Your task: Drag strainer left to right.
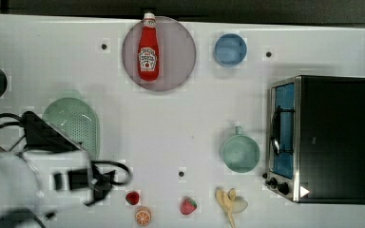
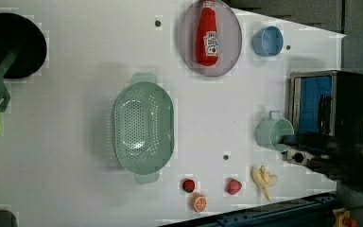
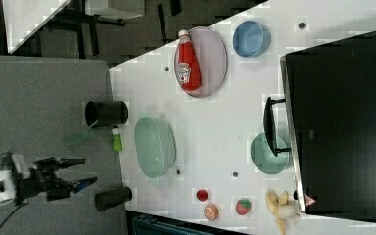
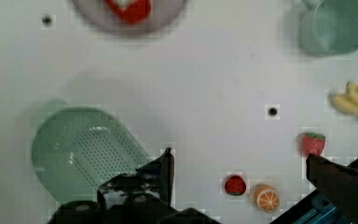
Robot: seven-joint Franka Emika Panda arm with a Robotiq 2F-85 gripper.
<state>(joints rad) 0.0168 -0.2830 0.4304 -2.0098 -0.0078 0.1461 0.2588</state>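
Strainer [image 2: 143, 126] rests flat on the white table [image 2: 75, 118], toward the left view's left, well apart from the mug [image 2: 274, 134] and the toaster oven [image 2: 328, 106] on the left view's right. A ketchup bottle [image 2: 207, 32] lies on a plate [image 2: 229, 45] beyond it; a red fruit [image 2: 188, 185], an orange slice [image 2: 199, 203], a strawberry [image 2: 234, 186] and a banana [image 2: 263, 180] sit along the near edge.

Gripper [image 4: 240, 168] hangs above the table with jaws spread wide and nothing between them; one finger [image 4: 165, 170] overlaps the strainer's rim in the wrist view, the other stands over bare table near the strawberry. No contact with the strainer is evident.

Risks noted:
- A descent onto the thin rim off-centre could tip or skate the light plastic shell instead of catching it.
- A grip taken on one side only could swing the oval during the drag, sweeping the small fruit.
- A path carried too far could strike the mug or oven door.
- Pressing down hard could jam the strainer against the table.
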